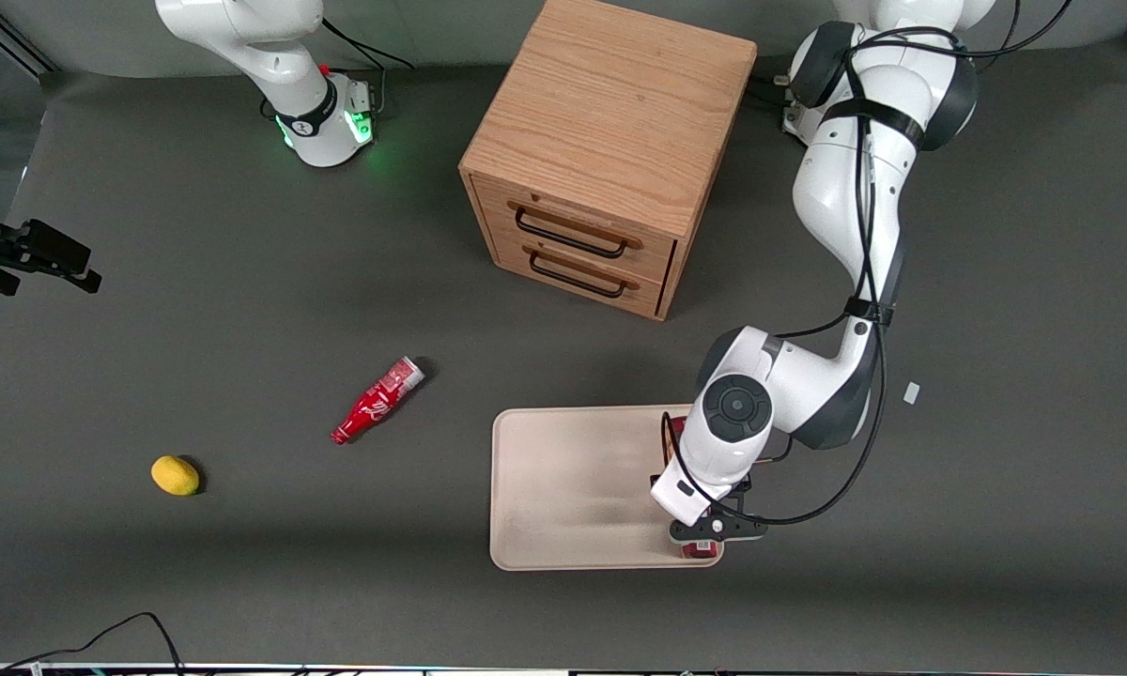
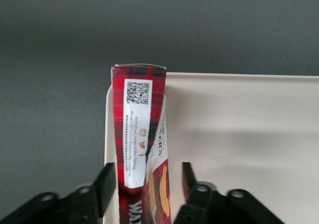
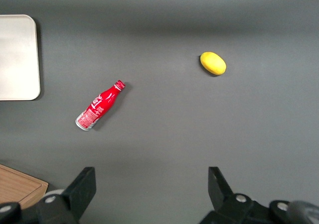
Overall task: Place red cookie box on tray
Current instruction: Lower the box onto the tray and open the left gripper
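My gripper (image 2: 144,184) jaws spread either side of red cookie box (image 2: 139,129) at tray (image 2: 239,134) edge; light, crushable cardboard, pinch mid-length gently.

The left arm bends down over the counter; its gripper (image 2: 149,184) points down, jaws parted around the red cookie box (image 2: 142,134).
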